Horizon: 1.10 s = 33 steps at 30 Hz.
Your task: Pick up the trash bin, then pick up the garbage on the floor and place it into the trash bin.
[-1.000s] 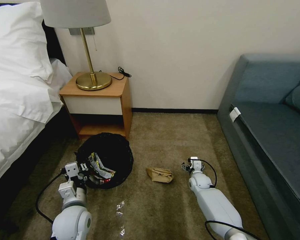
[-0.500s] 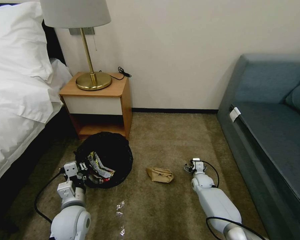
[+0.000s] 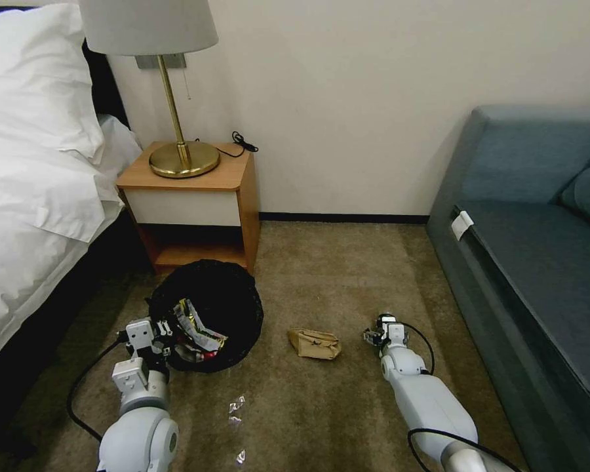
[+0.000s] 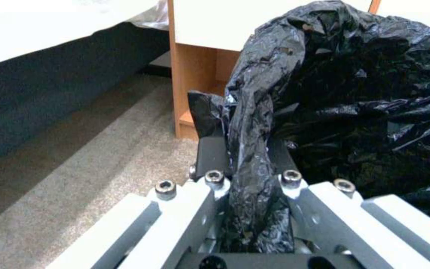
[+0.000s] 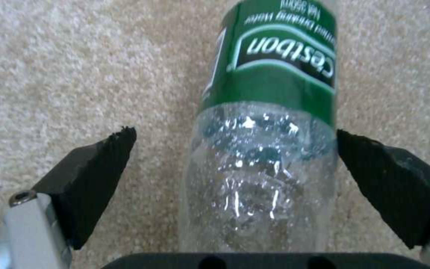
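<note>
Head view: the bin (image 3: 206, 314), lined with a black bag, sits on the carpet (image 3: 347, 275) in front of the nightstand (image 3: 190, 203), beside the bed (image 3: 26, 183). Wrappers (image 3: 196, 334) lie inside it. The left end effector (image 3: 156, 334) is at the bin's near rim. A brown paper bag (image 3: 314, 343) lies on the carpet between the bin and the right end effector (image 3: 375, 335), which is low over the floor near the sofa (image 3: 537, 249).

Left wrist view: the left end effector (image 4: 247, 160) is pressed together, pinching the bag (image 4: 255, 123) folded over the bin's rim.

Right wrist view: the right end effector (image 5: 235, 157) is spread, its pads (image 5: 100, 179) on either side of a clear bottle (image 5: 265, 130) with a green label, lying on the carpet. The right pad touches it.
</note>
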{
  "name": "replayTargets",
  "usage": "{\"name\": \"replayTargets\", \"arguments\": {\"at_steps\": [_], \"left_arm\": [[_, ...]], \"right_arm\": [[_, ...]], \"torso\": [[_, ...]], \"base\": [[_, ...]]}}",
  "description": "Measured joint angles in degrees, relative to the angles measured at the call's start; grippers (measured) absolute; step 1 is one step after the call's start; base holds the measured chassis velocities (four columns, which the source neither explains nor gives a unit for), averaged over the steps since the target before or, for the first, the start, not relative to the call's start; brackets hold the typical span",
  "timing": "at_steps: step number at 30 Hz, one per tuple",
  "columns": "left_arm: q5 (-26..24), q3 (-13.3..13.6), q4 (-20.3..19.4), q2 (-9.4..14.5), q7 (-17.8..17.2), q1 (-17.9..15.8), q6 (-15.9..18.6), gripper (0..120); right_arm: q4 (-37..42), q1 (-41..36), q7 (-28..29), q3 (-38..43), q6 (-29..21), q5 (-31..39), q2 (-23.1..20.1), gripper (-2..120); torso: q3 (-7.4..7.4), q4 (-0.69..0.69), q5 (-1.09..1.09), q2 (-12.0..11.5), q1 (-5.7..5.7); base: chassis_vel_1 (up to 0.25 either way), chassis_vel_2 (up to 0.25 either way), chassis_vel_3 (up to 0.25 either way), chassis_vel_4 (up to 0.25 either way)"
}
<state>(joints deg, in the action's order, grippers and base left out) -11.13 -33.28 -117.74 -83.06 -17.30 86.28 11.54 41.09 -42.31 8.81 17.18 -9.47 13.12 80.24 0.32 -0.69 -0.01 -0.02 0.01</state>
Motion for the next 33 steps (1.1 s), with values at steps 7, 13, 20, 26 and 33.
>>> {"name": "replayTargets", "arguments": {"at_steps": [7, 13, 20, 26, 33], "left_arm": [[0.03, -0.02, -0.42, 0.06, -0.02, 0.23, 0.0, 4], [0.04, -0.05, -0.63, 0.22, -0.02, 0.19, 0.0, 4], [-0.03, -0.02, -0.47, 0.18, -0.04, -0.21, 0.09, 4], [-0.06, -0.06, -0.62, 0.2, -0.05, -0.11, 0.09, 4], [-0.13, -0.1, -1.02, 0.31, -0.05, 0.19, 0.09, 4]], "right_arm": [[-2.33, 0.63, -1.0, 0.82, 1.25, -0.93, 0.46, 100], [-4.33, 1.47, -2.59, 1.66, 2.35, -1.42, 0.45, 95], [-5.94, 1.82, -3.63, 2.6, 3.79, -2.2, 0.41, 69], [-5.99, 1.55, -3.82, 3.23, 4.26, -2.78, 0.36, 47], [-5.23, 0.97, -3.83, 3.94, 4.28, -3.38, 0.22, 30]], "torso": [[0.0, 0.0, 0.0, 0.0, 0.0], [0.0, 0.0, 0.0, 0.0, 0.0], [0.0, 0.01, 0.0, 0.0, 0.0], [0.0, 0.01, 0.0, 0.0, 0.0], [0.0, 0.0, -0.01, 0.0, 0.0]], "base": [[0.0, 0.0, 0.0, 0.0], [0.0, 0.0, 0.0, 0.0], [0.0, 0.0, 0.0, 0.0], [0.0, 0.0, 0.0, 0.0], [0.0, 0.0, 0.0, 0.0]]}}
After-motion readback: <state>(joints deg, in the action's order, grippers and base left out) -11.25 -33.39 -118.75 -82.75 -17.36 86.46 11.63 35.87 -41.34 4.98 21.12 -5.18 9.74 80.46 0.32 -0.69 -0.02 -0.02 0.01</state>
